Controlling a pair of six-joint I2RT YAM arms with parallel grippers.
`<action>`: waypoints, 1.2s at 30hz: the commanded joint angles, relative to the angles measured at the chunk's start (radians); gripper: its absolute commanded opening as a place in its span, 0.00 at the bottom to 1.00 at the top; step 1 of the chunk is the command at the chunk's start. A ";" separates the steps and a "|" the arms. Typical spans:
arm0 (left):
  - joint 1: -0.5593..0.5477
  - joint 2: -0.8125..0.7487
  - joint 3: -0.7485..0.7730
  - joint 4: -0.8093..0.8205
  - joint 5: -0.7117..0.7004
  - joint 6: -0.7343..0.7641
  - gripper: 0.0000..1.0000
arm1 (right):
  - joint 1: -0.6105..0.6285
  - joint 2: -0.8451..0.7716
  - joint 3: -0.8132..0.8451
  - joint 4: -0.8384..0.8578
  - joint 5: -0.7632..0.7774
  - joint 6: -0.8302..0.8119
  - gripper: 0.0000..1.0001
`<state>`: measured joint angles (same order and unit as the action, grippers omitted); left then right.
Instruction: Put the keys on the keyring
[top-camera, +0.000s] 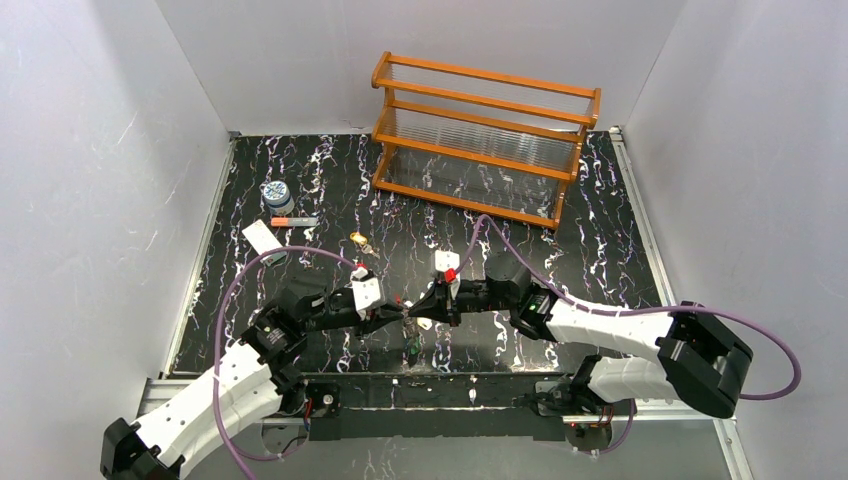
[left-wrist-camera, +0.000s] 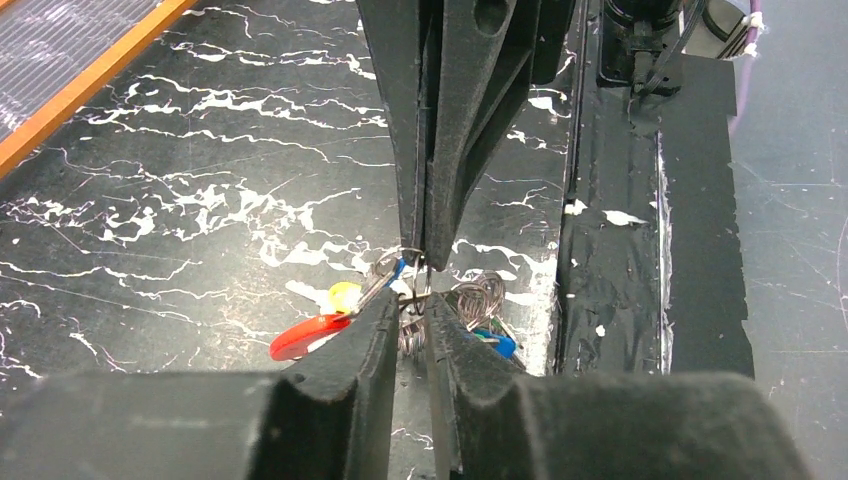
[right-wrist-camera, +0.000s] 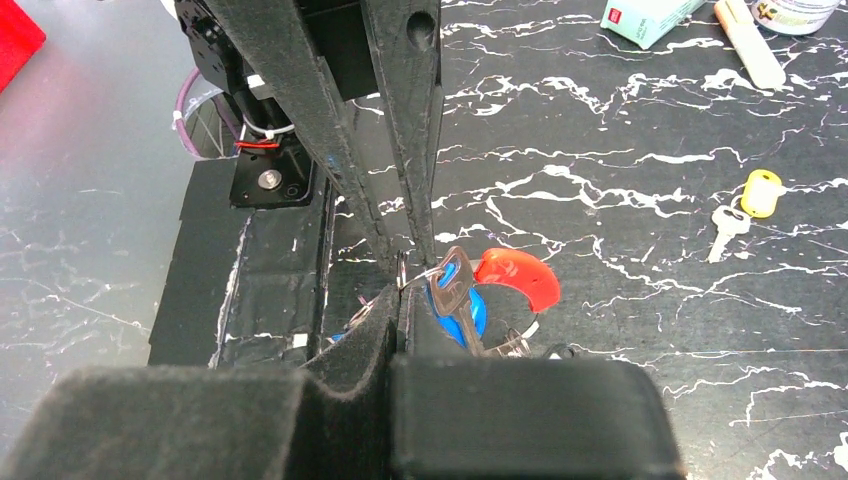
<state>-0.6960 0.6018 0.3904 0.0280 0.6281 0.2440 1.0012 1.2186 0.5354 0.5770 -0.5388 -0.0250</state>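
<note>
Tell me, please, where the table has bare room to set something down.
Bare table: between the wooden rack and the right arm; along the left edge, nearside of the white card. Crowded: near centre, where left gripper and right gripper meet at the keyring; around the jar.

Robotics lab test cell, plain white enclosure walls (top-camera: 90, 150), black marbled table (top-camera: 330, 180)

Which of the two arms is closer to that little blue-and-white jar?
Left. The left arm lies just near-side of the jar; the right arm is on the opposite side, farther off.
</note>
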 joint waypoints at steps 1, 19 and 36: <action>-0.003 0.024 0.046 0.002 0.004 -0.007 0.13 | -0.005 0.004 0.057 0.061 -0.027 0.017 0.01; -0.005 -0.026 0.041 -0.018 -0.042 -0.004 0.00 | -0.016 -0.090 0.014 -0.053 0.091 -0.086 0.49; -0.005 -0.060 0.043 -0.022 -0.027 0.002 0.00 | -0.025 -0.075 0.028 -0.049 -0.046 -0.234 0.49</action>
<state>-0.6960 0.5571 0.3996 -0.0090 0.5842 0.2428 0.9813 1.1259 0.5388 0.4549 -0.5102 -0.2344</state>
